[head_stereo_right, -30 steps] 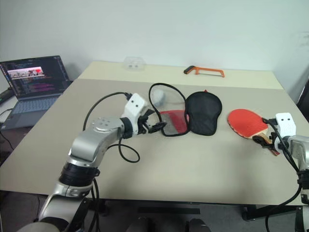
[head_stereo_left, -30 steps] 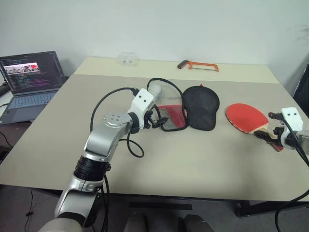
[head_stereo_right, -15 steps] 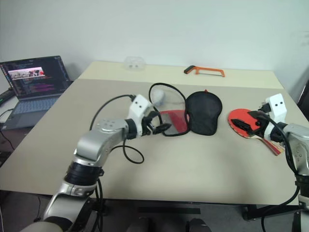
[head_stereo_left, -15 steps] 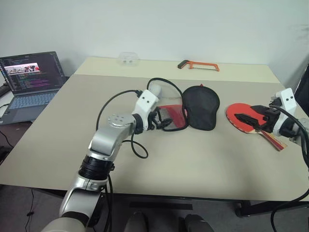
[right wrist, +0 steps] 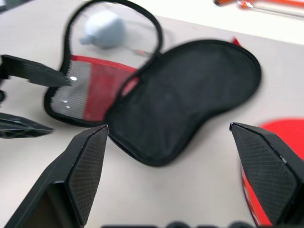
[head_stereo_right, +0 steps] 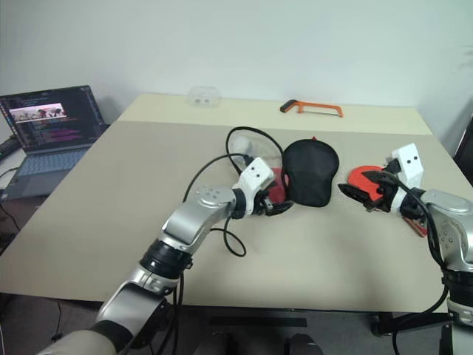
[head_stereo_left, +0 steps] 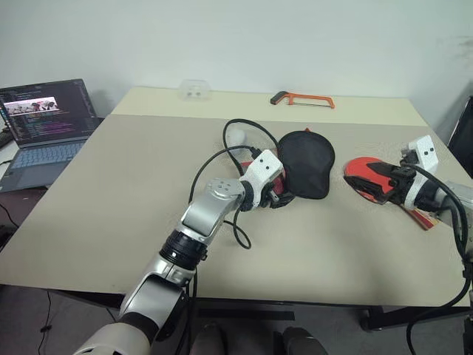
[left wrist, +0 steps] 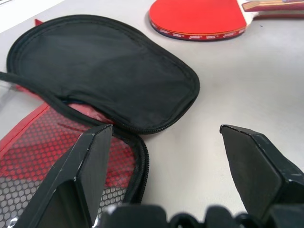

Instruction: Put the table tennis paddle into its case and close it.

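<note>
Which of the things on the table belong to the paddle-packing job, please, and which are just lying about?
Job in hand:
table tennis paddle
case, lying open

Lying about:
orange hacksaw
laptop
clear plastic box

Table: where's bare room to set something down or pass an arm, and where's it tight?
Free: the table left of the case, toward the laptop; the near strip along the front edge; the far strip between the clear box and hacksaw. Crowded: middle-right, where left end effector, case, right end effector and table tennis paddle bunch together.
</note>
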